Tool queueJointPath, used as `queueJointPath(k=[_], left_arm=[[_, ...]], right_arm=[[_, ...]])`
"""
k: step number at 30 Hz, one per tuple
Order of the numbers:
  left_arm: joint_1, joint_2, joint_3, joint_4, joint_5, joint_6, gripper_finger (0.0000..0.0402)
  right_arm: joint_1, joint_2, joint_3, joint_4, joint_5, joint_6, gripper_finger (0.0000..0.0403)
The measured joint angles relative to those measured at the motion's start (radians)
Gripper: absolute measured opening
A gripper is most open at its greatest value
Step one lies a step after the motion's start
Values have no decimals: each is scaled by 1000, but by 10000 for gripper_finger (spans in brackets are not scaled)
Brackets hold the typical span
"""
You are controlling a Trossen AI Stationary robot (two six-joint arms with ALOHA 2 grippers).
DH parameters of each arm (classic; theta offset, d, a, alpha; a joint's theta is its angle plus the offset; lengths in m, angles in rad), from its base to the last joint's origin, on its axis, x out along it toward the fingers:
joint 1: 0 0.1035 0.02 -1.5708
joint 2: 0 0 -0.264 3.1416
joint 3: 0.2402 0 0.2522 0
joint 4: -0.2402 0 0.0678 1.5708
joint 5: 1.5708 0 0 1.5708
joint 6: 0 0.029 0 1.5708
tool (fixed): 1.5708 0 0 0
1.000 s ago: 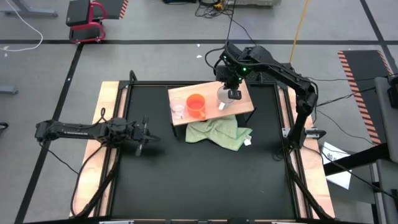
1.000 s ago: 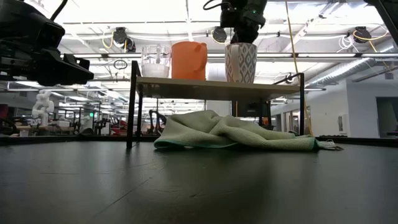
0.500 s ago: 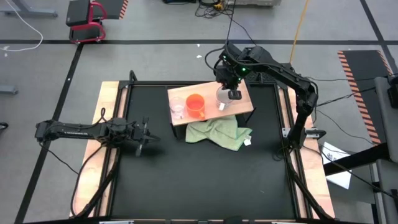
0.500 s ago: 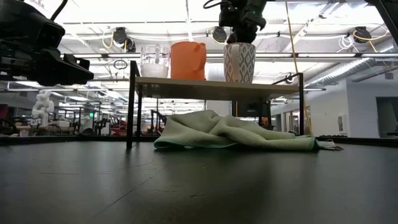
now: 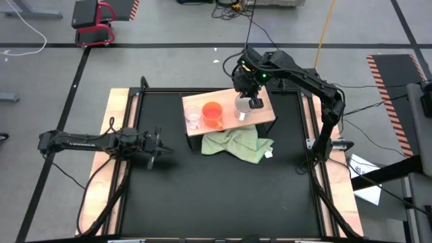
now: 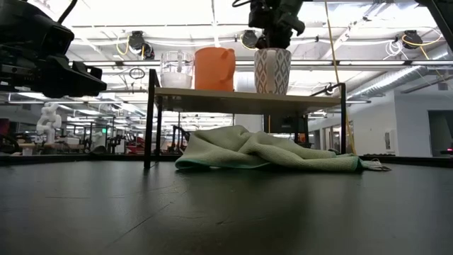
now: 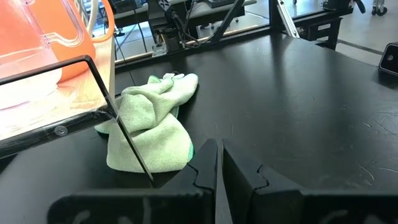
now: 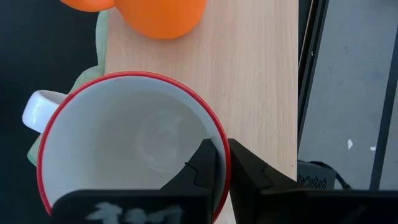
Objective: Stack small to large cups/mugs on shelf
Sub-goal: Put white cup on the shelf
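Your left end effector (image 5: 156, 148) hangs closed and empty over the tabletop (image 5: 216, 196), well apart from the shelf (image 5: 262, 108). On the shelf you have the glass cup (image 5: 194, 119), orange mug (image 5: 212, 115) and white mug (image 5: 242, 106) in a row; your right end effector (image 8: 222, 163) is pinched on the white mug's rim.

Orange mug (image 5: 212, 114); white mug (image 6: 272, 71) — red-rimmed, grey diamond pattern; clear, perhaps frosted, glass cup (image 6: 177, 69); pale green cloth (image 6: 262, 151).
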Motion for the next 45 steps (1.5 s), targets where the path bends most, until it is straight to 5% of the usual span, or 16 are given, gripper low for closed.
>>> queueJointPath(k=[45], left_arm=[[0, 0, 0, 18, 0, 9, 26]], right_arm=[[14, 2, -1, -3, 4, -188, 10]])
